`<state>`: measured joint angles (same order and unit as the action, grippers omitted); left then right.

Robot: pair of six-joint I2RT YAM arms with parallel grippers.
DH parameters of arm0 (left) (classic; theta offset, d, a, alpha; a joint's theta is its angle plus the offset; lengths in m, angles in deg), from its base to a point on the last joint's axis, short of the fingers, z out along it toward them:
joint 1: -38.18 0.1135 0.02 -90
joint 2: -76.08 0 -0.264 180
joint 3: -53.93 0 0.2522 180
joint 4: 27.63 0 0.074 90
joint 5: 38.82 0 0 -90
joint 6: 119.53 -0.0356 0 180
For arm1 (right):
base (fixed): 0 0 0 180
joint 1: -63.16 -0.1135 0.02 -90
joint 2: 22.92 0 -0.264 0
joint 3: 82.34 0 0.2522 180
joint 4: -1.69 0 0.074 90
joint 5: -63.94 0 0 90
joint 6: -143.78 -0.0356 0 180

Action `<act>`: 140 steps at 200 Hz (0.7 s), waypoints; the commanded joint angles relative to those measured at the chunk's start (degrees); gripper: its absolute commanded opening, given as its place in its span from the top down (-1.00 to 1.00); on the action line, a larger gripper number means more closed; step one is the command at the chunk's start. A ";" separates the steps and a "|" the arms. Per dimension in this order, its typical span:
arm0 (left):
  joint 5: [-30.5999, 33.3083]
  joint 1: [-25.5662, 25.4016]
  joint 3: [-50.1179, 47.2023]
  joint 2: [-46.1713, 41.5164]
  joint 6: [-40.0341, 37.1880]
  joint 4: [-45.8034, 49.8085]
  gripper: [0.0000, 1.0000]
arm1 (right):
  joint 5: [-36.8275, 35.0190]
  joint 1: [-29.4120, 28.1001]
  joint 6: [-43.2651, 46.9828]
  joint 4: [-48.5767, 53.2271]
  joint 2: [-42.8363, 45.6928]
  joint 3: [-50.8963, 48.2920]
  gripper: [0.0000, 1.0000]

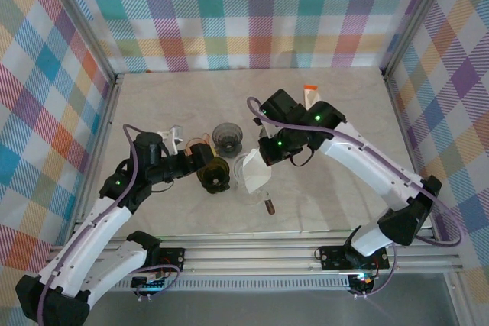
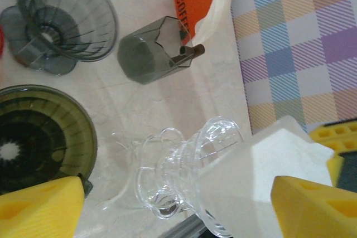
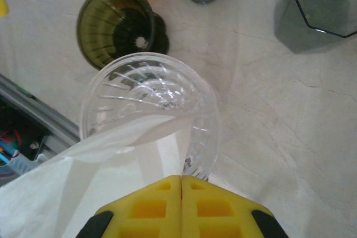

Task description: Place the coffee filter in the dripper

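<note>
Though smooth, paper filter (image 3: 83, 176) at ribbed dripper (image 3: 150, 90)

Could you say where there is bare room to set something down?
Free: the table far left by the back wall, and beyond the right arm. Crowded: centrally, around the clear dripper, coffee filter, olive dripper and grey dripper.

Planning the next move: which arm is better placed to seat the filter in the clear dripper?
Right. The right tool is shut on the white filter, which reaches over the clear dripper. The left tool stands open left of the dripper, holding nothing.
</note>
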<state>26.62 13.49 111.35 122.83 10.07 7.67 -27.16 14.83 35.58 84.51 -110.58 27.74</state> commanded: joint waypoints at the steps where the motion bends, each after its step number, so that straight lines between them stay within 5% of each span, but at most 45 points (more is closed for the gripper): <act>1: 0.57 -5.33 1.83 1.25 -1.70 -3.92 -0.85 | -3.25 -0.41 -0.89 2.13 -2.27 2.63 1.00; 31: 3.82 -9.41 3.83 3.10 -3.03 -4.40 -0.69 | -5.83 -1.52 -0.66 2.97 -3.36 4.04 1.00; 140: 5.30 -13.01 6.01 6.42 -5.18 -3.99 -0.71 | -10.20 -3.53 0.74 12.19 -7.43 12.10 1.00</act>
<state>31.78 2.00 116.38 128.75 6.64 5.03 -36.62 11.81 36.02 93.62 -115.89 39.30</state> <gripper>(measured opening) 0.860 0.054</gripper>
